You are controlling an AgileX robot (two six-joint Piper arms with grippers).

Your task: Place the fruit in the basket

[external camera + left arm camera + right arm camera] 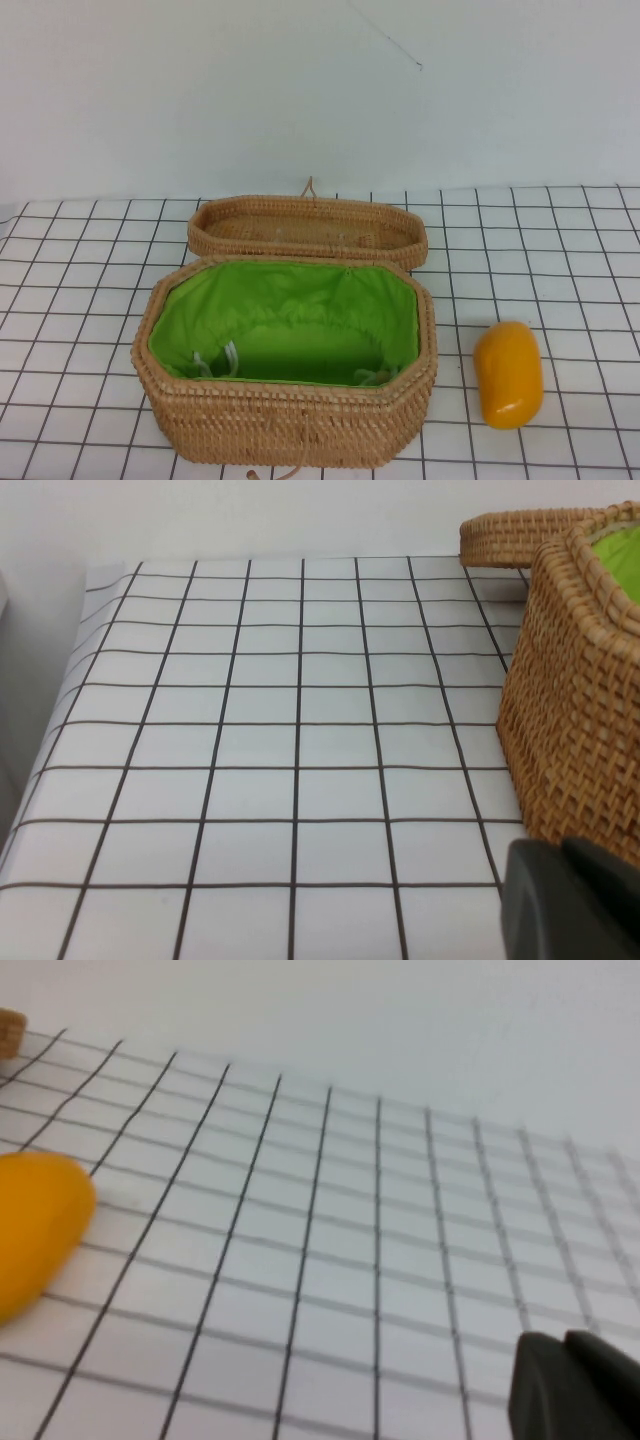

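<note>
The left tool (570,900) and right tool (575,1385) each showed only a dark corner low over the tabletop (560,230); I could not tell their state. Nearest lay the open basket (290,425), the mango (508,374) just beside it on the right. It looked glossy, firm and probably slippery, best gripped across its narrow middle. Behind the basket rested the lid (305,228).

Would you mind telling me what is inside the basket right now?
The basket holds only its green lining and white strings; its near wall hides the front floor. The fruit lies outside. Neither gripper is there.
</note>
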